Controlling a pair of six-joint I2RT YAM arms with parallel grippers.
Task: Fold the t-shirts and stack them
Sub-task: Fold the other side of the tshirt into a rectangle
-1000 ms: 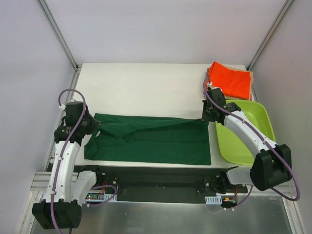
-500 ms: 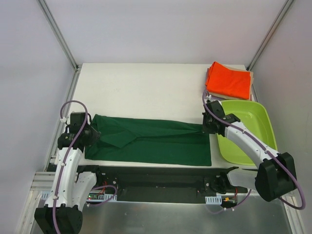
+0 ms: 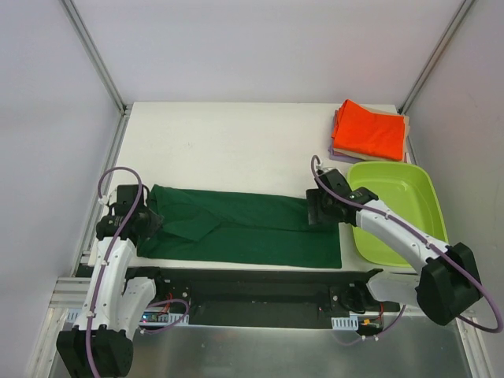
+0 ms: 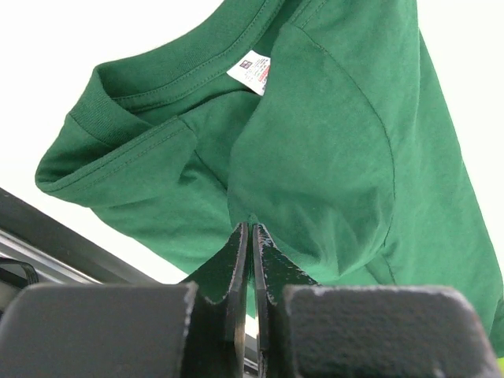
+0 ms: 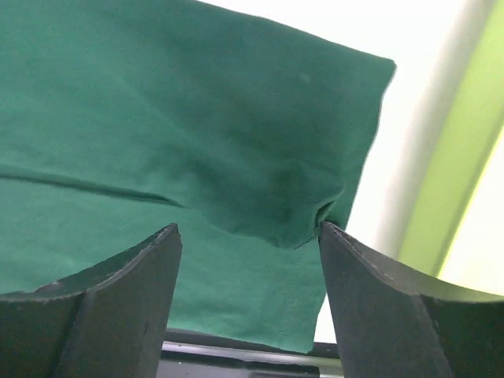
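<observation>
A dark green t-shirt lies folded lengthwise along the table's near edge. My left gripper is at its collar end. In the left wrist view that gripper is shut on a fold of the green t-shirt, just below the collar label. My right gripper hovers over the hem end. In the right wrist view the right gripper is open, and a loose folded corner of the green t-shirt lies between its jaws. A folded orange t-shirt tops the stack at the back right.
A lime-green bin stands right of the shirt's hem, close to my right arm, and its wall shows in the right wrist view. Beige and lavender edges show under the orange shirt. The white table stretches behind the green shirt.
My right gripper carried the hem corner toward the near edge and left, then opened and let it go. The left gripper drew its end nearer, still shut on the cloth.
</observation>
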